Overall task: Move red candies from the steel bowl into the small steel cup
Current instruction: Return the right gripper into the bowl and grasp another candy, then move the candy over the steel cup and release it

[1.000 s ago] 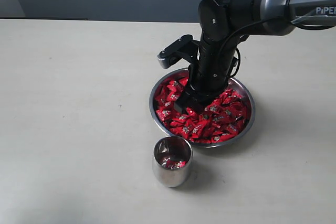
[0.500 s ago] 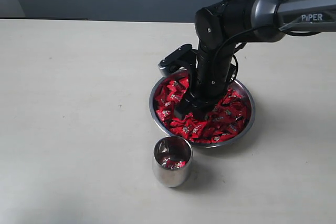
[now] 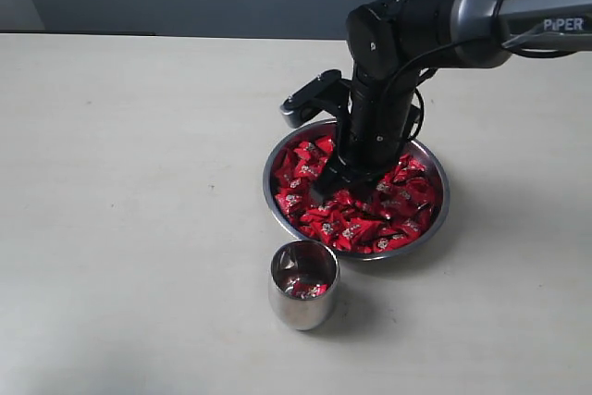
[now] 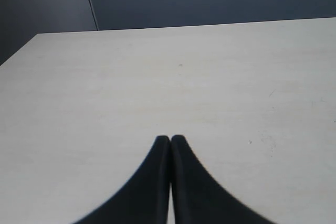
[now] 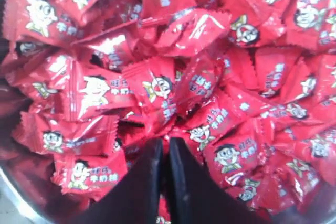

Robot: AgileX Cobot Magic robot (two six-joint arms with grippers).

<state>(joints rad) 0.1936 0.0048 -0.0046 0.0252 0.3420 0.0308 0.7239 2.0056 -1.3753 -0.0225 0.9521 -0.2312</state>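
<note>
The right claw [image 5: 164,143] is all but closed, its tips at the red candies [image 5: 100,93] with none visibly pinched. It dipped into the steel bowl [image 3: 440,210] and has since lifted slightly, perhaps empty. The small steel cup [image 3: 302,307] waits just beside the bowl on the worktop [image 3: 129,191].

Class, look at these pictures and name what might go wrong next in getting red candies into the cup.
The right gripper rests almost closed among the red candies; no candy clearly sits between its jaws, so it may lift nothing.
The small steel cup is narrow; a slightly off release could drop a candy on the table.
The cup stands close to the steel bowl, so the arm might knock it.
</note>
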